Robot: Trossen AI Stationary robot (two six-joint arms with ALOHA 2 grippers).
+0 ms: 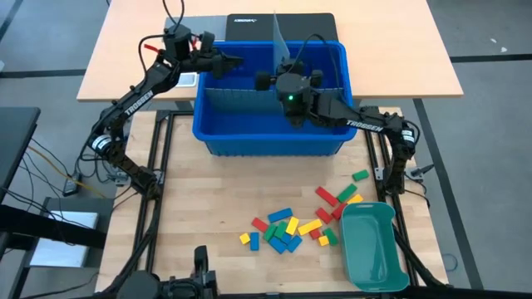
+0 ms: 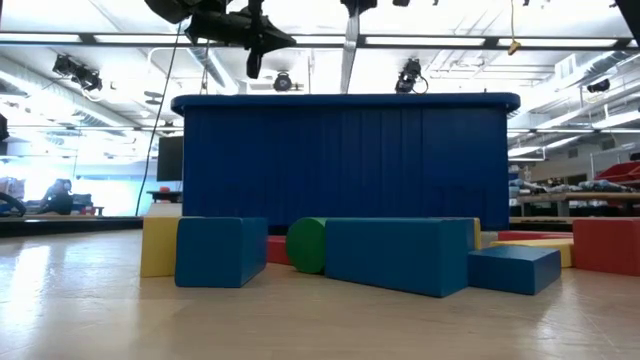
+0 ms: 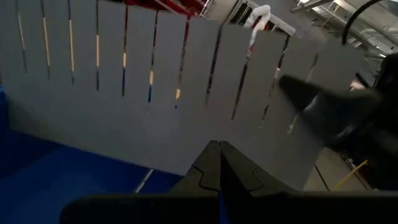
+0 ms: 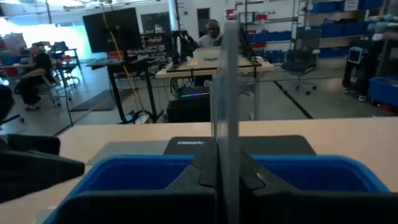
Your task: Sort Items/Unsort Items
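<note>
The items (image 1: 293, 227), small red, yellow, green and blue blocks, lie loose on the near part of the table and fill the foreground of the low view (image 2: 400, 255). My right gripper (image 4: 224, 171) is shut on a flat grey slotted divider sheet (image 3: 155, 93), held on edge over the blue bin (image 1: 270, 137). My left gripper (image 1: 239, 60) is shut and points level at the sheet's broad face from the table's left. I cannot tell whether it touches the sheet. My right gripper pinches the divider sheet between its two fingers at the sheet's near end (image 4: 225, 146). The fingers lie level and come from the table's near side. The sheet stands on edge with its slots opening upward and reaches away toward the far edge (image 1: 276, 33), over the bin's far part.
A teal tray (image 1: 371, 247) lies at the near right beside the blocks. A grey divider (image 1: 249, 88) runs across the inside of the bin. A black mat (image 1: 249, 23) sits behind the bin. People and desks show in the room beyond.
</note>
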